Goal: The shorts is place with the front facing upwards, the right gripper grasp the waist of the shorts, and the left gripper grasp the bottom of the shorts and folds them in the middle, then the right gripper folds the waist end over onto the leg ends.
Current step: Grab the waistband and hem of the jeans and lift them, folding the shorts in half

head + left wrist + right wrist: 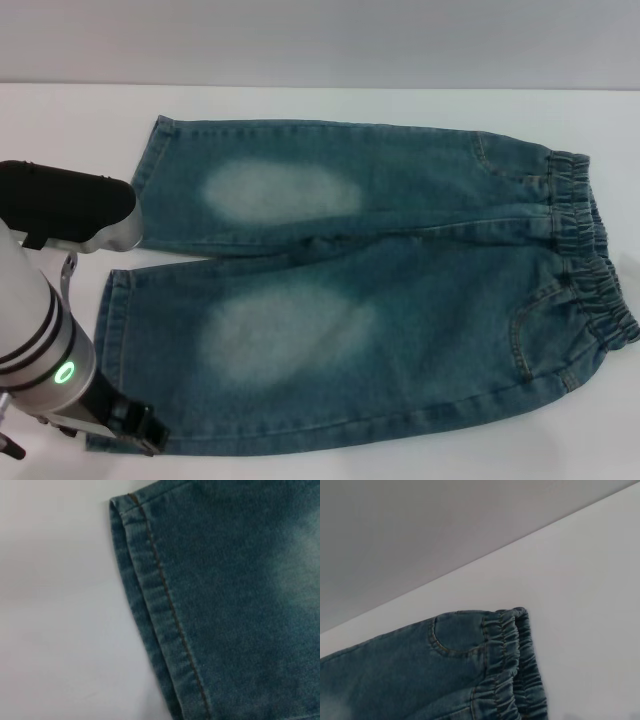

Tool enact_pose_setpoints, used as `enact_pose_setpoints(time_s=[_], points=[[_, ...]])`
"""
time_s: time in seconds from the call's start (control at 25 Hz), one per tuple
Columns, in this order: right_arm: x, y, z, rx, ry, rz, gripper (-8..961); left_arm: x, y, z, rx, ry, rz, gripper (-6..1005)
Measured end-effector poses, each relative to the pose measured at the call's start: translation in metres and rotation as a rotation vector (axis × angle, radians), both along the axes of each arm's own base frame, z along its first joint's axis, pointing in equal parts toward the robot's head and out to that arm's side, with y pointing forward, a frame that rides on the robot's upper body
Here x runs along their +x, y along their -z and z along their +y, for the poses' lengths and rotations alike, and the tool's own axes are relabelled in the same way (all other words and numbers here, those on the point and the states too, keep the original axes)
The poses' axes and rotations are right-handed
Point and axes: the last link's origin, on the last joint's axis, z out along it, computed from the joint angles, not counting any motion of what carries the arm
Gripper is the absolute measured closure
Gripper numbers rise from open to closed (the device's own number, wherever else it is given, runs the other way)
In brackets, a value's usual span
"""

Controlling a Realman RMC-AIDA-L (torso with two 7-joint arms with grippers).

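Note:
The blue denim shorts (400,270) lie flat, front up, each leg with a pale oval patch. The gathered waist (585,250) is at the right. The bottom of the shorts is at the left, with the far leg hem (150,170) and the near leg hem (108,340). My left gripper (130,425), black on a white arm with a green ring light, sits low over the near hem's front corner. The left wrist view shows that stitched hem (150,605) close up. In the right wrist view the waist (512,655) and a pocket seam appear. The right gripper is out of view.
The shorts rest on a white table (300,110), which meets a grey wall at the back. The waistband's near end reaches close to the right edge of the head view. White surface lies left of the hems (60,630).

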Motion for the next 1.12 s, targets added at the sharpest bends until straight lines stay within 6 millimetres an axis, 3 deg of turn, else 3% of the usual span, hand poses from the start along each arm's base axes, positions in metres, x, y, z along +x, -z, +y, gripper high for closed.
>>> enact_pose_setpoints(time_s=[0.16,0.96,1.12], points=[[0.0002,-0.0001,-0.0001,0.000,0.000,0.000,184,-0.0014,0.0011,-0.0001,-0.006,-0.005,0.005,147],[0.0006,0.0010,-0.0012,-0.010,-0.001,-0.002,184,-0.0058,0.0059,0.0004,-0.053,-0.021,0.019,199],[0.0005,0.0014,-0.0015,-0.013,-0.001,-0.001,184,-0.0066,0.0061,0.0007,-0.058,-0.024,0.020,367]])
